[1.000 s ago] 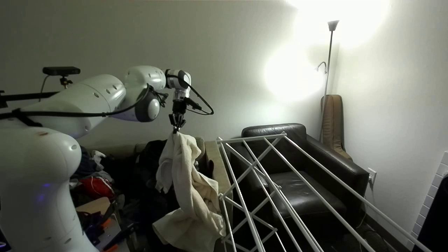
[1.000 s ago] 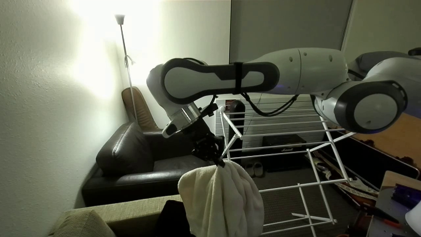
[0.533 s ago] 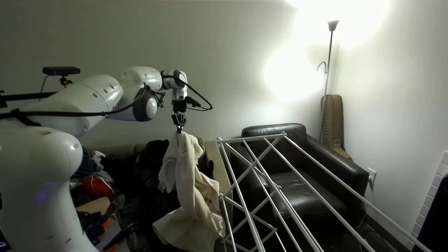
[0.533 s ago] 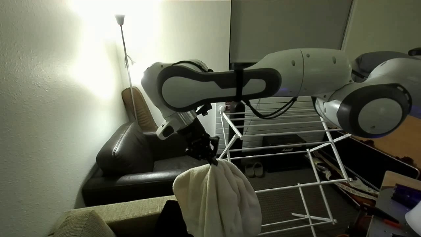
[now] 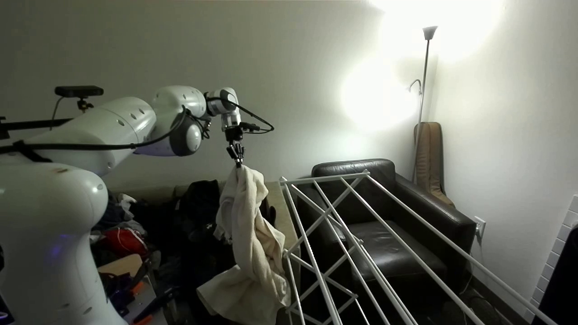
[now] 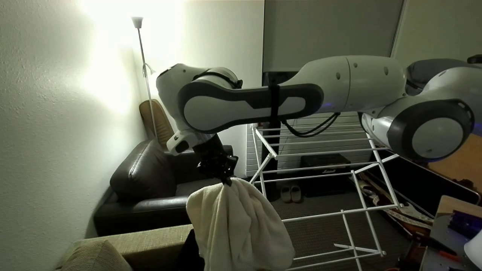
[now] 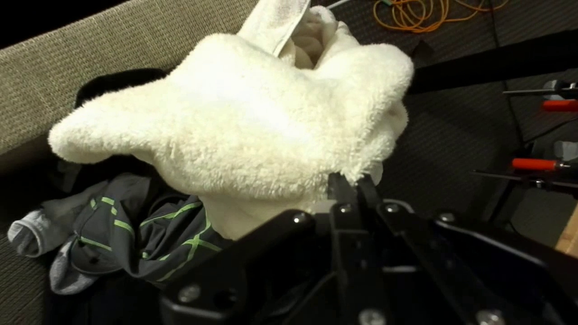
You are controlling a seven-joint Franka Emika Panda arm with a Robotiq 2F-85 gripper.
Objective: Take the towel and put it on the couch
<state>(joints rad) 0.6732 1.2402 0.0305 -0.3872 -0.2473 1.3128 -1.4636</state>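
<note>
My gripper is shut on the cream towel. Its fingertips pinch the towel's top edge in both exterior views (image 5: 238,164) (image 6: 227,182) and in the wrist view (image 7: 353,178). The towel hangs in folds below the fingers in both exterior views (image 5: 247,216) (image 6: 237,229). Its lower part spreads out near the bottom of an exterior view; what it rests on is hidden. The towel fills the upper middle of the wrist view (image 7: 253,117). A beige couch stands beside and behind the towel, its arm showing in all views (image 5: 281,203) (image 6: 150,239) (image 7: 90,58).
A white drying rack (image 5: 323,178) stands close beside the towel, also in an exterior view (image 6: 324,153). A dark leather armchair (image 5: 352,169) is behind it. Clothes (image 5: 124,241) lie in a pile near the robot's base. Dark clothes with green lines (image 7: 117,223) lie below the gripper.
My gripper has moved right and slightly up in an exterior view, and left in an exterior view, carrying the towel's top along. The towel's lower end has stayed about where it was.
</note>
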